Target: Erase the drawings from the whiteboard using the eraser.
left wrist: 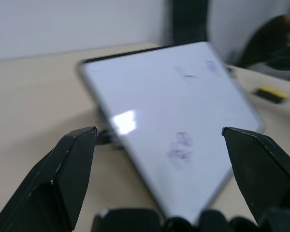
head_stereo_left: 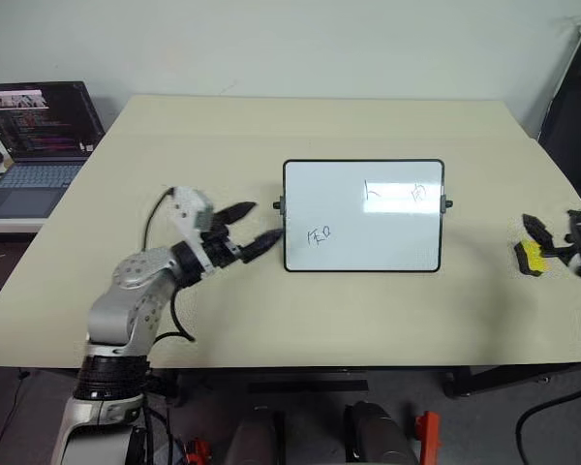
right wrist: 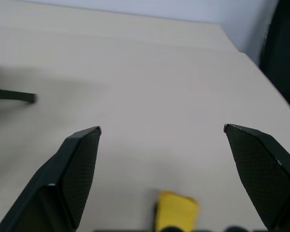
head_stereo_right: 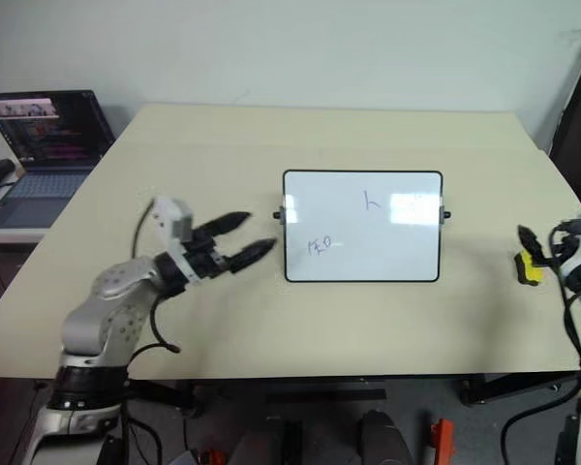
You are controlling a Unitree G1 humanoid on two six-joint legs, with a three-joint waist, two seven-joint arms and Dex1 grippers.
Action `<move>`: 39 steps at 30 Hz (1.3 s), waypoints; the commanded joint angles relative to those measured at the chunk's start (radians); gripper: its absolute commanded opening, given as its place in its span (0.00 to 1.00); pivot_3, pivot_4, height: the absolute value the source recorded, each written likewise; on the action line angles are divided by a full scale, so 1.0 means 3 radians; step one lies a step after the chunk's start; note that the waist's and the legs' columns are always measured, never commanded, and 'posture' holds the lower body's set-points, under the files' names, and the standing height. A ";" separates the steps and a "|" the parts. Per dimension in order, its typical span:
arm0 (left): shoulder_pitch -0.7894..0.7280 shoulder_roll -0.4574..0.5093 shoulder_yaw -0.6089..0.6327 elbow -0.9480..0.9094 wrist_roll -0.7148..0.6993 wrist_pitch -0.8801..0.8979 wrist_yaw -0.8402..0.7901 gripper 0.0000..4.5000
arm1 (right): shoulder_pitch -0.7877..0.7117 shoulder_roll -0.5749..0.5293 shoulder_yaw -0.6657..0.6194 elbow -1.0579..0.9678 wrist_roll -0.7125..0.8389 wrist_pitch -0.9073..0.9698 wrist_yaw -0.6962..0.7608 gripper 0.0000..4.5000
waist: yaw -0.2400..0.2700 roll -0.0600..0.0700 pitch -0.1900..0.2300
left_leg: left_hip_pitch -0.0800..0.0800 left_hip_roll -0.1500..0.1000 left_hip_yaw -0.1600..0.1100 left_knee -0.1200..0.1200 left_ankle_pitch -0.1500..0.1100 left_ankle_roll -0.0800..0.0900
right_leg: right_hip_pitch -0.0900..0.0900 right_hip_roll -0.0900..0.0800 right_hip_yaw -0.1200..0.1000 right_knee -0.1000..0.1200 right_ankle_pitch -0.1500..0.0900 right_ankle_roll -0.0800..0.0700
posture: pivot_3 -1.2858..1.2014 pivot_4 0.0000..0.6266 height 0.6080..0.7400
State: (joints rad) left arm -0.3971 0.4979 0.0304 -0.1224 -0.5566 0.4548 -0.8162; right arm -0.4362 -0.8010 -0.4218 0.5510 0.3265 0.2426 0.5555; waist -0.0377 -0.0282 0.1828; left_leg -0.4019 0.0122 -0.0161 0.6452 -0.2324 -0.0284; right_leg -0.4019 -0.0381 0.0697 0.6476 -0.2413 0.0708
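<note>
The eraser (head_stereo_left: 531,257) is lying on the counter (head_stereo_left: 271,310), well to the right of the whiteboard (head_stereo_left: 363,215), near the counter's right edge. The right gripper (right wrist: 162,129) is sitting just beside the eraser, with its jaws wide and holding nothing. In the right wrist view the yellow block is peeking out low between the two fingers, close to their base, so the jaws are hanging over it, not around it. Its long side seems to be running away from the robot, but I cannot tell for sure.

The left gripper (head_stereo_left: 251,225) is hovering just left of the whiteboard, jaws wide and holding nothing, pointing at the board's short side. The right arm is much nearer the eraser, so it is probably the one to pick it up.

The whiteboard is lying flat, long side running left to right. The drawings (head_stereo_left: 319,233) are sitting on it, not yet wiped.
</note>
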 commanded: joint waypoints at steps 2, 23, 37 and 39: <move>-0.0160 -0.0212 -0.0322 -0.0178 -0.0047 0.0105 -0.0124 1.00 | -0.0168 -0.0108 -0.0012 0.0405 0.0024 0.0089 0.0199 0.99 | -0.0004 0.0000 0.0000 | 0.0001 0.0000 0.0001 0.0000 0.0000 0.0000 | 0.0000 0.0001 0.0001 0.0000 0.0000 0.0000 | 0.52 0.24 1.00; -0.0209 -0.0482 -0.0644 -0.0217 0.0099 0.0190 -0.0213 1.00 | -0.0398 0.0157 0.0108 0.1079 -0.0119 -0.0260 0.0096 0.99 | -0.0061 0.0002 0.0000 | 0.0002 0.0000 0.0004 -0.0001 0.0000 0.0000 | 0.0001 0.0002 0.0006 -0.0002 0.0000 0.0000 | 0.52 0.24 1.00; -0.0171 -0.0401 -0.0594 -0.0233 0.0132 0.0191 -0.0208 1.00 | -0.0454 0.0197 0.0161 0.1228 -0.0166 -0.0350 -0.0073 0.95 | -0.0062 0.0002 -0.0001 | 0.0003 0.0000 0.0004 -0.0001 0.0000 0.0000 | 0.0001 0.0002 0.0007 -0.0002 0.0000 0.0000 | 0.52 0.24 1.00; -0.0167 -0.0410 -0.0600 -0.0237 0.0136 0.0198 -0.0203 1.00 | -0.0460 0.0204 0.0164 0.1241 -0.0172 -0.0360 -0.0093 0.87 | -0.0062 0.0002 -0.0001 | 0.0003 0.0000 0.0004 -0.0001 0.0000 0.0000 | 0.0001 0.0002 0.0007 -0.0002 0.0000 0.0000 | 0.52 0.24 1.00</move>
State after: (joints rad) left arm -0.4436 0.3718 -0.1669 -0.1503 -0.5092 0.5179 -0.8811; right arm -0.5534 -0.7346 -0.3686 0.9305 0.2811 0.1602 0.5368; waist -0.0564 -0.0275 0.1827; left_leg -0.4011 0.0122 -0.0148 0.6449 -0.2324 -0.0283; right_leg -0.4018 -0.0375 0.0718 0.6471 -0.2414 0.0709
